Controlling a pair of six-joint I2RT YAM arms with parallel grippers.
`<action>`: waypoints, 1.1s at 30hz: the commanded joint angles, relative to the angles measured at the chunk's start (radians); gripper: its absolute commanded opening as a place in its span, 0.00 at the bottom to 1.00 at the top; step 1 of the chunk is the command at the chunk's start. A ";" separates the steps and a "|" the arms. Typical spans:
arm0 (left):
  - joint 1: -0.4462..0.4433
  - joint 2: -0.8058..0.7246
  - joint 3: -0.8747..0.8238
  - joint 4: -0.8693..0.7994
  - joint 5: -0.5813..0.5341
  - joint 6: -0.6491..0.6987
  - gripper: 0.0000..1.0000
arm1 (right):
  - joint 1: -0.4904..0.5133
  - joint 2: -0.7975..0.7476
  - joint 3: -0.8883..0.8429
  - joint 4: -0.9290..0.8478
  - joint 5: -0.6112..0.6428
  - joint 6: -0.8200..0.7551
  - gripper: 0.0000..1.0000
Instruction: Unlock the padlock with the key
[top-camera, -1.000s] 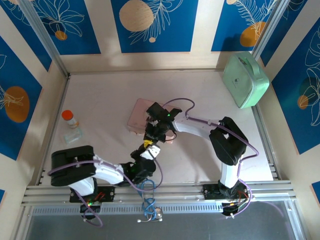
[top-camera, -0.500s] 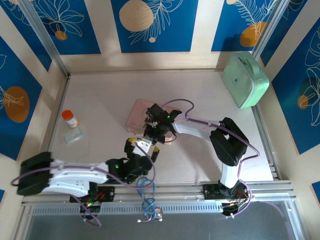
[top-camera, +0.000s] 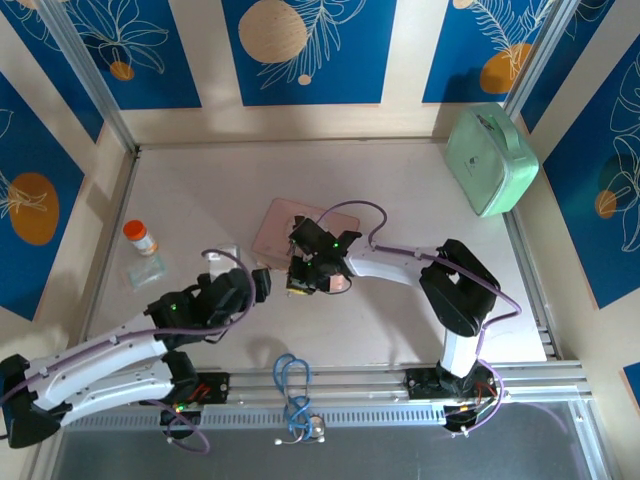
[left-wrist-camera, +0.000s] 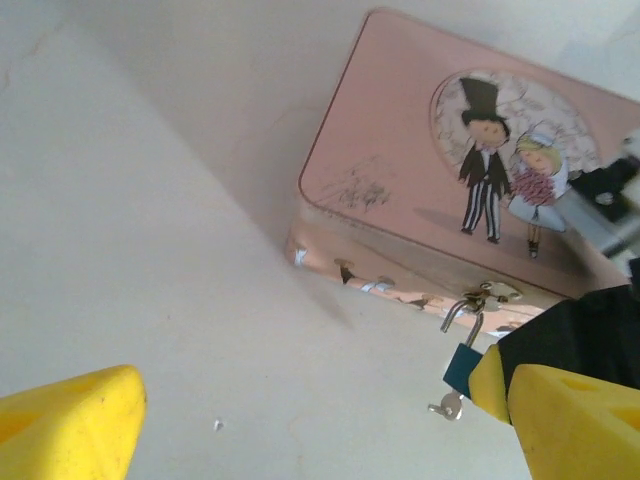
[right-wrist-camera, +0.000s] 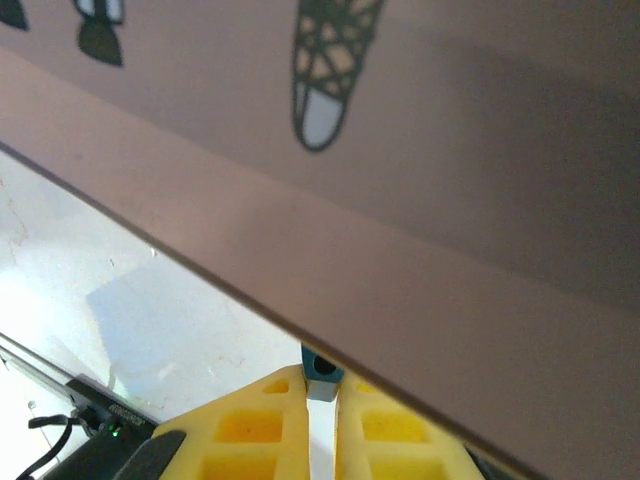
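The tiny teal padlock (left-wrist-camera: 460, 366) hangs by its thin metal shackle (left-wrist-camera: 459, 314) from the hasp on the front of the pink picture tin (left-wrist-camera: 400, 160). One shackle leg seems to end free above the body. A small silvery key (left-wrist-camera: 449, 407) sticks out of the padlock's underside. My right gripper (right-wrist-camera: 320, 395) is shut on the padlock (right-wrist-camera: 322, 370) under the tin's edge, and it sits at the tin's front (top-camera: 300, 283). My left gripper (top-camera: 258, 283) stands wide open to the left of the padlock, holding nothing. Its yellow fingers (left-wrist-camera: 62, 428) frame bare table.
An orange-capped bottle (top-camera: 140, 238) and a clear plastic piece (top-camera: 147, 270) lie at the left. A mint-green case (top-camera: 490, 160) leans at the back right. A blue cable loop (top-camera: 292, 385) hangs over the front rail.
My left gripper has opened, let go at the padlock and drawn back to the left. The key stays in the padlock. The right gripper has kept its hold.
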 joint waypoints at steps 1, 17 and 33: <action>0.067 0.071 0.031 0.048 0.171 0.034 0.92 | 0.016 0.064 -0.089 -0.126 -0.036 0.068 0.10; 0.405 0.393 0.154 0.252 0.463 0.119 0.70 | 0.028 0.064 -0.051 -0.254 0.036 0.013 0.00; 0.487 0.709 0.210 0.329 0.541 0.165 0.65 | -0.049 0.003 -0.099 -0.299 0.037 -0.063 0.00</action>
